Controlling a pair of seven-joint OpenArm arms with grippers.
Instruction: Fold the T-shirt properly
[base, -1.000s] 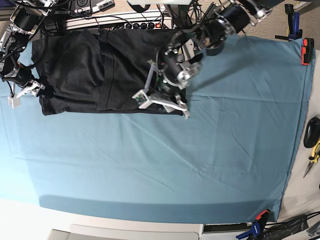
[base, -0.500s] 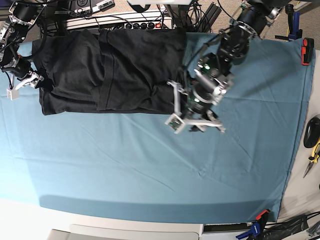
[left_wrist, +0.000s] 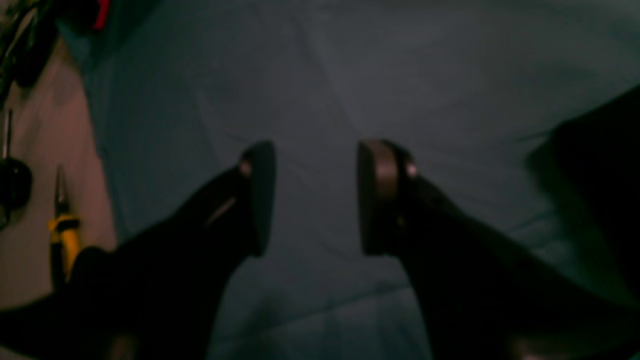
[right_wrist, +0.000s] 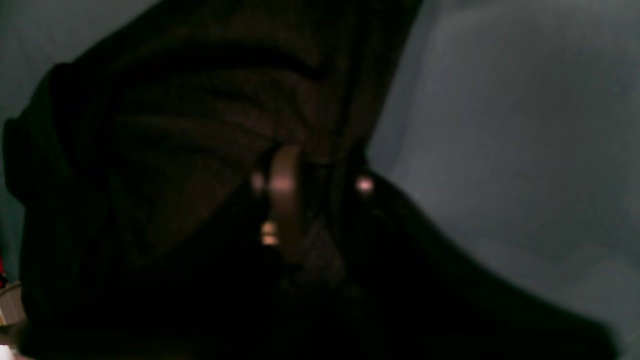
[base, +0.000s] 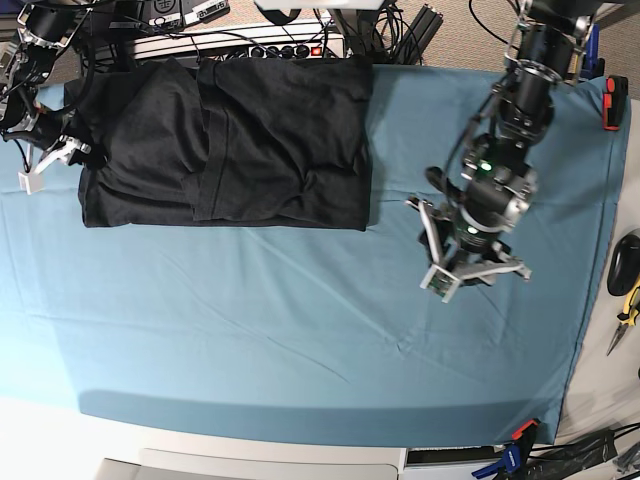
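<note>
The left arm's fingers (left_wrist: 376, 197) stand spread with a clear gap and nothing between them, hovering over bare teal cloth (base: 300, 330). In the base view this left gripper (base: 470, 270) hangs well apart from the T-shirt (base: 225, 140), toward the side where yellow-handled pliers (base: 628, 305) lie off the cloth. The right arm's fingers (right_wrist: 282, 200) are pinched on black fabric, dark folds bunching just above them. That right gripper (base: 50, 160) sits at the shirt's outer edge. The T-shirt lies partly folded at the far side of the worktop (base: 250, 455), plain side up.
</note>
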